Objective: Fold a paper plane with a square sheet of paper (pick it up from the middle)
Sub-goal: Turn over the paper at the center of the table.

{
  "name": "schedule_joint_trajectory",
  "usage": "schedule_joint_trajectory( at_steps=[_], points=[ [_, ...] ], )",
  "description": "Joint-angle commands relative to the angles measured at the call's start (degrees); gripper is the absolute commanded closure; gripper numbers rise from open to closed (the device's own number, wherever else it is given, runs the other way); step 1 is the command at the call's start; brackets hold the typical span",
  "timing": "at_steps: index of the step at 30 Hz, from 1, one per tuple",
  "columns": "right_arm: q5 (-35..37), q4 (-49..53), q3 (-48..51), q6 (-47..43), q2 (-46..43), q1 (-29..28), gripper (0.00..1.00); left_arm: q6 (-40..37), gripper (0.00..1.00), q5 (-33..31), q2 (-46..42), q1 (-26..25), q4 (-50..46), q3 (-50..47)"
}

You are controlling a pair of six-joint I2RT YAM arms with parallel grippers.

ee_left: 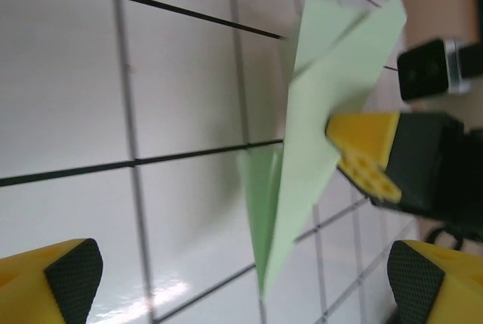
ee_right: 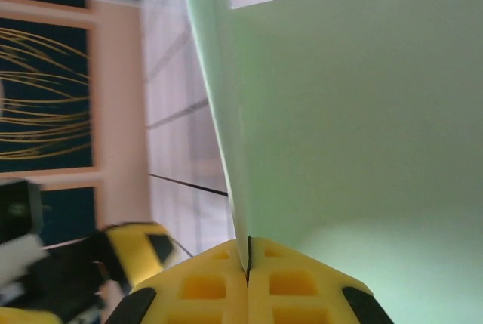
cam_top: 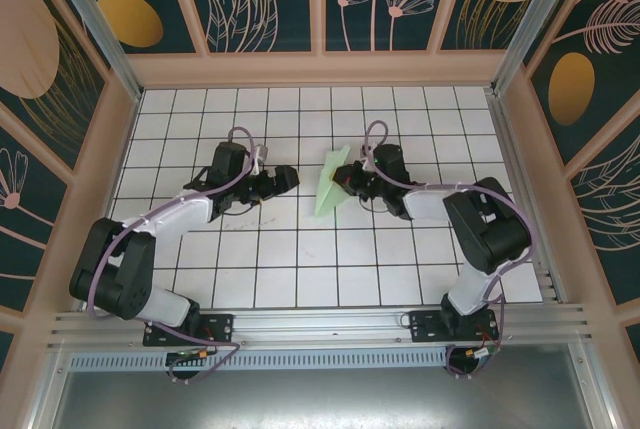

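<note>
The plane [cam_top: 332,185] hangs tilted in the right jaws, closed fully on its right edge. The left jaws, just left of it, stand wide and empty. This edge pinch may let it slip or unfold.

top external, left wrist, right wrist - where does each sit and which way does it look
Top external: above and behind, looking down on table, both arms, left gripper, right gripper.
Left wrist: on left arm, facing the paper plane; own open fingertips below.
Right wrist: on right arm, own fingers shut on the plane.
All share the plane.
</note>
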State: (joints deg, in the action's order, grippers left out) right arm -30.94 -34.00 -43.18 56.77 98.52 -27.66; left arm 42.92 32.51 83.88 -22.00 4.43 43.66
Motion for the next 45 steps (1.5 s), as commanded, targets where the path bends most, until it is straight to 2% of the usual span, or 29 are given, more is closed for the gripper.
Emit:
schedule_joint_trajectory(
  at_steps=[1, 11, 15, 18, 21, 29, 31, 36, 39, 42, 45],
  points=[
    [-6.8, -11.3, -0.1, 4.2, -2.7, 1.1, 0.95, 7.4, 0.01, 10.8, -1.4, 0.2, 9.5, -1.9],
    [-11.9, -20.7, -3.9, 13.2, -0.6, -0.5, 0.95, 21.6, 0.01, 18.5, -0.6, 0.2, 29.8, -6.4],
    [-13.0, -24.5, -5.0, 16.7, 1.0, -1.4, 0.94, 23.2, 0.02, 19.2, 0.0, 0.2, 32.0, -6.5],
    [-13.4, -24.5, -6.0, 17.2, 1.8, -2.3, 0.94, 26.3, 0.02, 20.2, 0.7, 0.2, 37.1, -6.7],
    [-13.8, -23.7, -6.8, 17.1, 2.6, -3.3, 0.94, 28.4, 0.13, 20.8, 1.5, 0.2, 41.1, -6.5],
    [-15.0, -22.4, -6.7, 17.0, 3.2, -3.4, 0.91, 25.6, 0.55, 19.6, 0.2, 0.2, 40.2, -6.4],
    [-15.4, -20.1, -7.0, 15.7, 2.6, -3.4, 0.88, 24.4, 0.65, 19.1, -0.3, 0.2, 38.9, -6.3],
    [-15.1, -12.6, -7.1, 11.6, 0.0, -2.4, 0.78, 18.7, 0.84, 17.4, -1.1, 0.2, 30.7, -5.1],
    [-12.7, -4.7, -6.8, 6.8, -2.9, -1.2, 0.68, 11.5, 0.89, 15.3, -1.4, 0.2, 20.3, -2.9],
    [-4.9, 10.2, -8.0, -1.8, -7.1, -0.1, 0.57, 0.3, 0.90, 8.2, -1.7, 0.2, 3.3, 1.2],
    [7.1, 25.4, -11.0, -9.9, -9.9, -0.4, 0.51, -9.1, 0.91, -3.7, -1.5, 0.2, -12.2, 5.4]
  ],
)
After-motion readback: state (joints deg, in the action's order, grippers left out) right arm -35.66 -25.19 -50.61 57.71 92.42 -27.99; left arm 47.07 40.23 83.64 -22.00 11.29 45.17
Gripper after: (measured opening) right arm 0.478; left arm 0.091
